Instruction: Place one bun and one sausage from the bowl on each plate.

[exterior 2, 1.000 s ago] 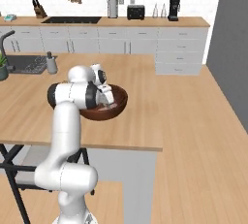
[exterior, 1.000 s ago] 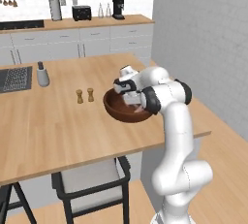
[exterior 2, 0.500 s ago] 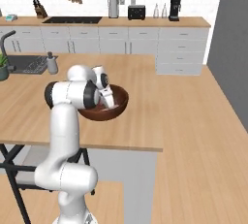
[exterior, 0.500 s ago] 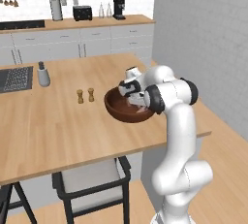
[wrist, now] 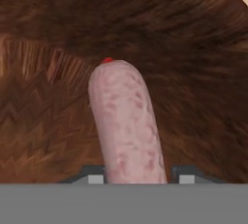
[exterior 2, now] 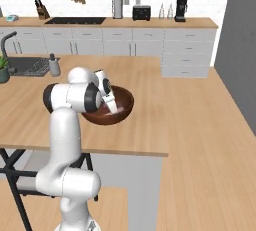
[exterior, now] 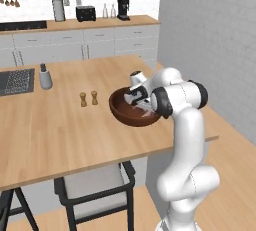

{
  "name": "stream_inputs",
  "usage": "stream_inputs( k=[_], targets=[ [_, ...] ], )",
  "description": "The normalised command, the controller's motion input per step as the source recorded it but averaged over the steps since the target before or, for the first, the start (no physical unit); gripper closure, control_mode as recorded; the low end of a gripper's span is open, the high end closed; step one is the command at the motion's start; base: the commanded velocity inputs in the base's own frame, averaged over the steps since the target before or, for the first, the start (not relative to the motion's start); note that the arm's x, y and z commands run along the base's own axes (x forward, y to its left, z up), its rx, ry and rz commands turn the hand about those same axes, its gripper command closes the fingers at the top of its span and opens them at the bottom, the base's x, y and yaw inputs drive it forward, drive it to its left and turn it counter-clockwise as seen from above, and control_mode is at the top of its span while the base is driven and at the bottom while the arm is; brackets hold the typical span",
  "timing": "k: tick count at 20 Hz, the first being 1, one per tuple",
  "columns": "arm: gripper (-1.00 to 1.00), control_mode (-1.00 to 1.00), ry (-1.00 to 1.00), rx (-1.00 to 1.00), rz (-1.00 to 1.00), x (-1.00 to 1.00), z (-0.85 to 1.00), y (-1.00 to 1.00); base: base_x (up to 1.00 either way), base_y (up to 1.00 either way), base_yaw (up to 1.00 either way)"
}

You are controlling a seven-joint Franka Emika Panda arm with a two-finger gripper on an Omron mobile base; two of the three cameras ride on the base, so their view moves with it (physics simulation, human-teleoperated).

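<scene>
Evidently early: my gripper [wrist: 137, 179] is down inside the wooden bowl [exterior: 122, 112] near the counter's right end, a pinkish sausage [wrist: 127, 126] lying between the narrowly parted tips. I cannot tell whether it is gripped. No plate has food that I can see; all placements remain.

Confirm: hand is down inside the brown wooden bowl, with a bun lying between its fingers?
Not a bun. The hand view shows a pink speckled sausage lying between the fingers of the hand. The rest holds: the hand is down inside the brown wooden bowl.
</scene>
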Motion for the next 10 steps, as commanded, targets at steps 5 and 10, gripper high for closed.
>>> stream_inputs(
  k=[5, 10],
  targets=[
    [1.00, -1.00, -0.27, 0.10, 0.00, -0.43, 0.13, 0.00, 0.00, 0.00, 0.00],
    [1.00, -1.00, -0.54, 0.23, 0.00, -0.63, 1.00, 0.00, 0.00, 0.00, 0.00]
  ],
)
